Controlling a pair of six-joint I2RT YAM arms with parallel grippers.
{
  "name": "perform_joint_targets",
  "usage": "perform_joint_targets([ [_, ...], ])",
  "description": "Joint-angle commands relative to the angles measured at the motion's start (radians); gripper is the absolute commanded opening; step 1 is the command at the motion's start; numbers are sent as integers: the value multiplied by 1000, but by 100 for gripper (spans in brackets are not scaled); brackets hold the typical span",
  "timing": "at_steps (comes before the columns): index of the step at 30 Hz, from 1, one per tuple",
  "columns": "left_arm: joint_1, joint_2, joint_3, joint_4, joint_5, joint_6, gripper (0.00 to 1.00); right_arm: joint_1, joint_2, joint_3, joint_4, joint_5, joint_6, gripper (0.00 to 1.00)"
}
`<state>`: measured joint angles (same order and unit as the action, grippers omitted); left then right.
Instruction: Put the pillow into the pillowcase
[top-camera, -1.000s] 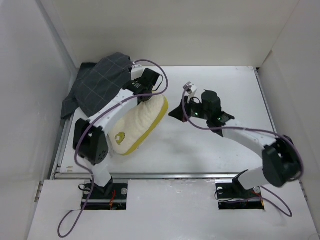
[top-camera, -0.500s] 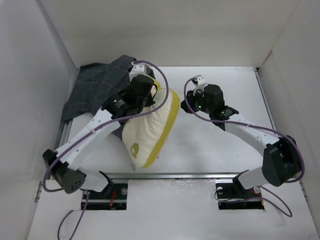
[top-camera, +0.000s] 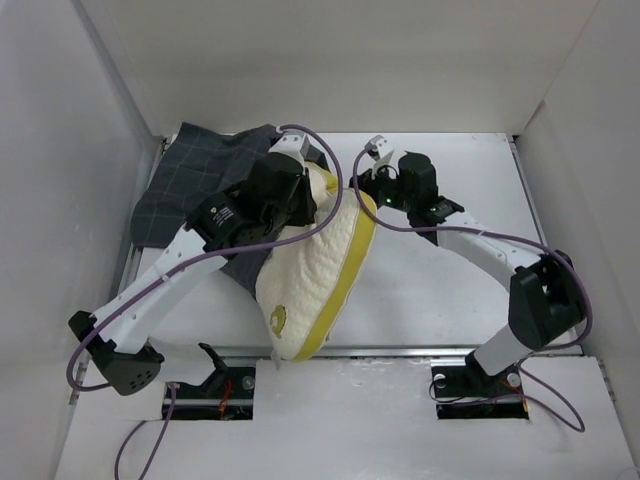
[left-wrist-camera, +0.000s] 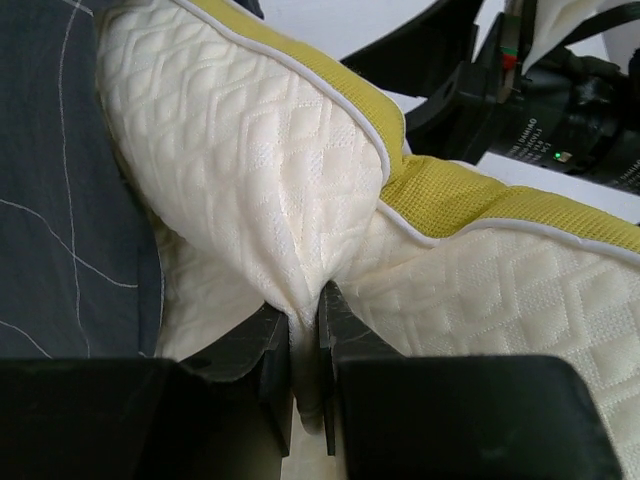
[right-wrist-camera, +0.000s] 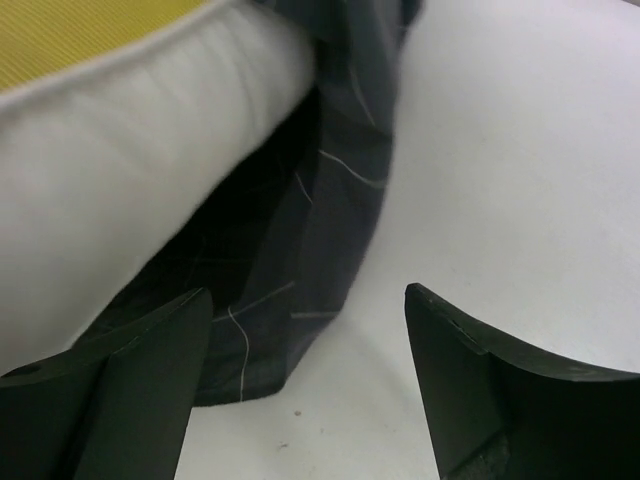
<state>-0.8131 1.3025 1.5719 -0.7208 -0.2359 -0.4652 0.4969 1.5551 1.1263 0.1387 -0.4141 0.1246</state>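
I see the pillow (top-camera: 318, 262) propped on its long edge, running from the table centre to the near rim. It is cream and diamond-quilted, with a yellow mesh band, white piping and a small yellow emblem (top-camera: 277, 318) near the low corner. Its far end sits against the pillowcase (top-camera: 195, 180), crumpled dark grey cloth with thin pale grid lines at the back left. My left gripper (left-wrist-camera: 305, 345) pinches a pillow fold tight. My right gripper (right-wrist-camera: 300, 380) is spread wide, holding nothing, just beside the pillowcase hem over the white table (top-camera: 450, 290).
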Motion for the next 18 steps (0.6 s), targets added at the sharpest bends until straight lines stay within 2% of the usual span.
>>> perform_joint_targets([
  [1, -12, -37, 76, 58, 3, 28, 0, 18, 52, 61, 117, -187, -36, 83],
  [4, -12, -37, 76, 58, 13, 17, 0, 29, 94, 70, 200, -189, -14, 84],
  [7, -12, -46, 76, 58, 23, 17, 0, 54, 161, 136, 225, -74, 45, 86],
  [11, -12, -66, 57, 40, 23, 8, 0, 54, 233, 194, 321, 163, 104, 77],
  [12, -12, -66, 44, 40, 14, -1, 0, 54, 246, 208, 366, 197, 125, 62],
  [13, -12, -78, 43, 40, 14, -1, 0, 54, 275, 220, 383, 211, 139, 53],
  [16, -12, -98, 16, 40, 3, -1, 0, 35, 325, 306, 392, 183, 162, 42],
  [18, -12, -107, 7, 40, 3, -1, 0, 26, 373, 346, 406, 150, 173, 26],
])
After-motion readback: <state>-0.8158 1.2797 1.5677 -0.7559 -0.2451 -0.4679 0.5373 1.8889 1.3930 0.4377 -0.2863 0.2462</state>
